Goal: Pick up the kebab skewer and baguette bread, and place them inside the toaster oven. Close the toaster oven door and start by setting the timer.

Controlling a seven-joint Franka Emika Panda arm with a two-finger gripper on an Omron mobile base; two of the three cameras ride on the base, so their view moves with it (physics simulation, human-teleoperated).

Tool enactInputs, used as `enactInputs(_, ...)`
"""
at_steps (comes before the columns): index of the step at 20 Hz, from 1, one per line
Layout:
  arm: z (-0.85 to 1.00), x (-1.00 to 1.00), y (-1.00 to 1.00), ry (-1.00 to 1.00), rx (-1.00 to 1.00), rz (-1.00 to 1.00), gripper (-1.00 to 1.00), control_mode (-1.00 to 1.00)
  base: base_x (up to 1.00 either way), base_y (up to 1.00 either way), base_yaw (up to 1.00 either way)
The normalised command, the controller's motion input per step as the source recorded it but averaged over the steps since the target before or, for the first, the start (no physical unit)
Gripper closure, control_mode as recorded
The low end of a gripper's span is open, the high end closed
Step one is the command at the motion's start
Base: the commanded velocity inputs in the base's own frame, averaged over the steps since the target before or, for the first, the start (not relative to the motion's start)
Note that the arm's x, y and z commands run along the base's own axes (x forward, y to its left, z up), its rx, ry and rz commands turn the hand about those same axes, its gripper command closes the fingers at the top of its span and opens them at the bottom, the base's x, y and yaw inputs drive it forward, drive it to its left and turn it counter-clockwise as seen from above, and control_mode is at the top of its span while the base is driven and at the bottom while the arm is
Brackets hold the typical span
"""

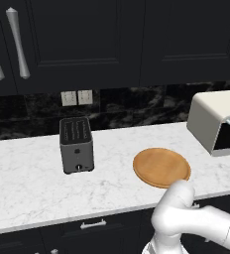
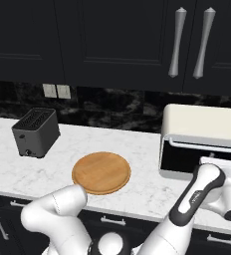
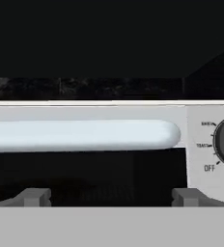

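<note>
Two fingertips of gripper [image 3: 112, 197] spread wide, nothing held, squared up just below toaster oven door [image 3: 87, 171] handle [image 3: 80, 135], likely to work it.

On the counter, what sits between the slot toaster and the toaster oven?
The round wooden plate, lying bare between slot toaster and toaster oven; both base views show it.
</note>
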Motion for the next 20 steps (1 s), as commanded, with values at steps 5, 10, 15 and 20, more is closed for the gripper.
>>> enactInputs(5,-0.17,-0.43,-0.63,0.0,0.02,0.01,-1.0,-1.0,0.0,0.0,0.0)
enactInputs(10,-0.29,-0.12,-0.22,0.0,0.0,0.02,-1.0,-1.0,0.0,0.0,0.0)
enactInputs(15,-0.29,0.0,0.0,0.0,0.0,0.05,-1.0,-1.0,0.0,0.0,0.0)
enactInputs(20,-0.2,0.01,-0.07,0.0,0.0,0.06,-1.0,-1.0,0.0,0.0,0.0)
